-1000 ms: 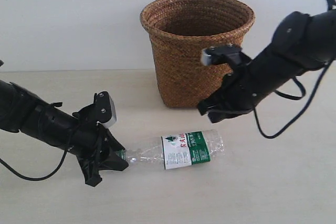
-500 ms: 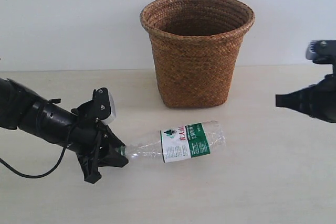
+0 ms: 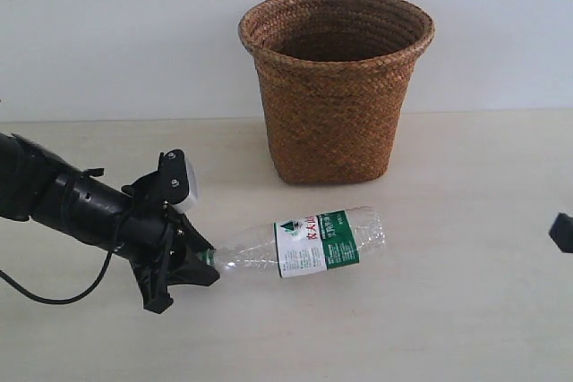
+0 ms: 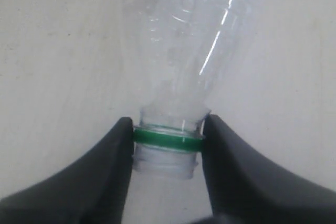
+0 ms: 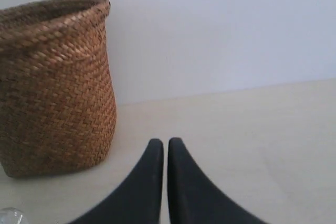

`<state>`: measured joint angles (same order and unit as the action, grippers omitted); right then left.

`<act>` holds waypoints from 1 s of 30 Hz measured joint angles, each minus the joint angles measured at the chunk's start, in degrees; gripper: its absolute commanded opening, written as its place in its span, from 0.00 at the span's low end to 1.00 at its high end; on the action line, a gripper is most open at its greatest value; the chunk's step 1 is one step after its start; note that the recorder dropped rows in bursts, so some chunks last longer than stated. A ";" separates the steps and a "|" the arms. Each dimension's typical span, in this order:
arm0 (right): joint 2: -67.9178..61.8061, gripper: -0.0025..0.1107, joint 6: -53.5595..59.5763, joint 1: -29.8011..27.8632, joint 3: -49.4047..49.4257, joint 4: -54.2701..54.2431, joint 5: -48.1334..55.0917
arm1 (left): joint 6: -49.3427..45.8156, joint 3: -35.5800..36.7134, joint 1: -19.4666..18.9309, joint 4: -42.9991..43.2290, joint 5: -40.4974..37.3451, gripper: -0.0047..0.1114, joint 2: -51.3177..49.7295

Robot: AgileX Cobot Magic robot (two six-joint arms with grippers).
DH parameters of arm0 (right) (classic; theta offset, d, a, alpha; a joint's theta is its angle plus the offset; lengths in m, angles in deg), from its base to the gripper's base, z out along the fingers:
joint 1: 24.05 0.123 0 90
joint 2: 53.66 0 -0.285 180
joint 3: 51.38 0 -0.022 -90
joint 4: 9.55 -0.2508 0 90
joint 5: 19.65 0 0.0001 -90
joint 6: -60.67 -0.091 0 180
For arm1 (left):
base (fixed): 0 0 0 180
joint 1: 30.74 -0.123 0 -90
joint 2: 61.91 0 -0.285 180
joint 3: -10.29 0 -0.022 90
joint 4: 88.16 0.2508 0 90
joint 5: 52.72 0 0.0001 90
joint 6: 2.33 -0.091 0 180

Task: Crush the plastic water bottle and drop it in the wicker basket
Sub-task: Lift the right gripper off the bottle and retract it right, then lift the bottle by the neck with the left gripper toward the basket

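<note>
Neck to the left and base to the right, the plastic water bottle (image 3: 304,245) is held on its side low in the centre of the exterior view. Its long axis runs nearly level across the frame, with the base end tilted slightly upward. The green-and-white label (image 3: 318,244) wraps its middle. It is held just above the pale table (image 3: 448,319), in front of the wicker basket (image 3: 333,87) and apart from it.

The left gripper (image 3: 201,261) reaches in from the lower left of the frame and meets the bottle at its neck end. In the left wrist view this gripper (image 4: 168,140) is clamped on the neck, one black finger (image 4: 105,166) pressed to each side of the green ring (image 4: 168,139). The threads beside the ring look bare, so the cap seems to be off.

Only a dark sliver of the right gripper (image 3: 561,232) shows at the right edge, well away from the bottle. Its wrist view shows the tips (image 5: 165,148) drawn almost together, holding nothing, beside the basket (image 5: 52,82).
</note>
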<state>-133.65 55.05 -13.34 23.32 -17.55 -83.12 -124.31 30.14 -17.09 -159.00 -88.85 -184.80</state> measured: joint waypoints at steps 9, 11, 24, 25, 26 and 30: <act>15.11 0.02 1.72 0.00 2.09 0.73 12.07 | 0.00 0.00 0.00 0.00 -1.17 0.07 1.19; 22.05 0.02 2.16 0.00 2.18 0.73 18.69 | 0.00 0.00 0.00 0.00 -1.70 0.07 1.19; 64.49 0.02 2.42 0.00 2.18 0.88 51.03 | 0.00 0.00 0.00 0.10 -4.45 0.07 3.98; 66.82 0.02 2.58 0.00 2.18 0.88 52.81 | 0.00 0.00 0.00 0.10 -4.76 0.07 4.44; 68.60 0.02 2.58 0.00 2.18 0.88 54.45 | 0.34 0.00 0.00 0.10 -5.00 0.07 4.87; 71.74 0.02 3.55 0.00 2.18 0.88 59.40 | 1.45 0.00 0.00 0.10 -6.87 0.07 6.41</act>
<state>-61.91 58.60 -13.34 25.50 -16.67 -23.72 -122.86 30.14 -17.09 -158.90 -95.72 -178.39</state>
